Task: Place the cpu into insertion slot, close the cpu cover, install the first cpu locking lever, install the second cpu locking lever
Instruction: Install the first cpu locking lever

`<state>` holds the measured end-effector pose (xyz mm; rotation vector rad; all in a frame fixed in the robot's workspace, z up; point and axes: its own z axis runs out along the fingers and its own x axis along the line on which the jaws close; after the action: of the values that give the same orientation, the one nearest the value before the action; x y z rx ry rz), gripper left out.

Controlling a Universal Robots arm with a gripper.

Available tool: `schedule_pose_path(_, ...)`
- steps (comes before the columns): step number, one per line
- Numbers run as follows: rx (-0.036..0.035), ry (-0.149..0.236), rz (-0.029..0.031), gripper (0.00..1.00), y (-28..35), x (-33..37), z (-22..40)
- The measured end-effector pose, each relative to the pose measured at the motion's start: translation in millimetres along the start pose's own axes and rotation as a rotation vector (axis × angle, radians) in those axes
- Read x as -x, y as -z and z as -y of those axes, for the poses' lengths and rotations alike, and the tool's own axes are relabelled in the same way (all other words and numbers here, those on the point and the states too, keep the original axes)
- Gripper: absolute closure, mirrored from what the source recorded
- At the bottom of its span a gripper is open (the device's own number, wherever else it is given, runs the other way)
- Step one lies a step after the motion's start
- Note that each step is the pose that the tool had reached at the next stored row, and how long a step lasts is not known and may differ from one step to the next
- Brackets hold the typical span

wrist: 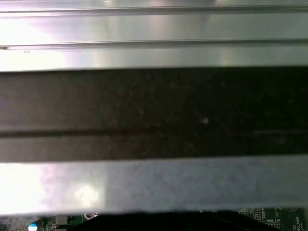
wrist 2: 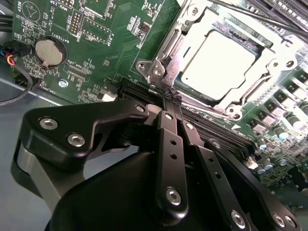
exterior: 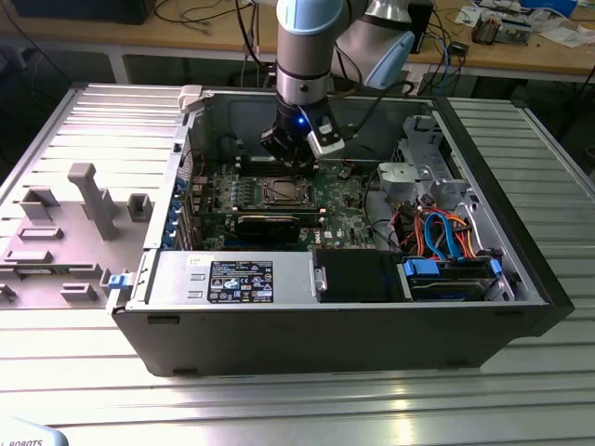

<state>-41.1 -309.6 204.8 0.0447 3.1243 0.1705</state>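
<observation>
Hovering tool (wrist 2: 172, 96) beside covered cpu (wrist 2: 219, 65)

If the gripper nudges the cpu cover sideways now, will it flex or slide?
Probably neither much. The cpu cover is a thin metal frame lying flat over the cpu, so it likely pivots rather than slides. Its narrow rails might bend under the shut gripper.
</observation>
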Motion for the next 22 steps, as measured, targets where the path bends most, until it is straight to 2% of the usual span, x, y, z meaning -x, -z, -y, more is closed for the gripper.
schedule_pose_path(6,0.0001,0.0,0.0,0.89,-0.9,0.2,0.1)
schedule_pose_path(13,-0.0011,0.0,0.0001,0.89,1.4,0.3,-0.2)
schedule_pose_path(14,-0.0032,0.0,0.0001,0.89,1.1,0.3,-0.1)
schedule_pose_path(16,-0.0137,0.0,0.0001,0.89,-0.5,0.3,0.1)
schedule_pose_path(19,-0.025,0.0,0.0007,0.89,-1.9,0.5,-0.1)
schedule_pose_path(22,-0.0286,0.0,0.0005,0.89,-2.7,0.8,-1.0)
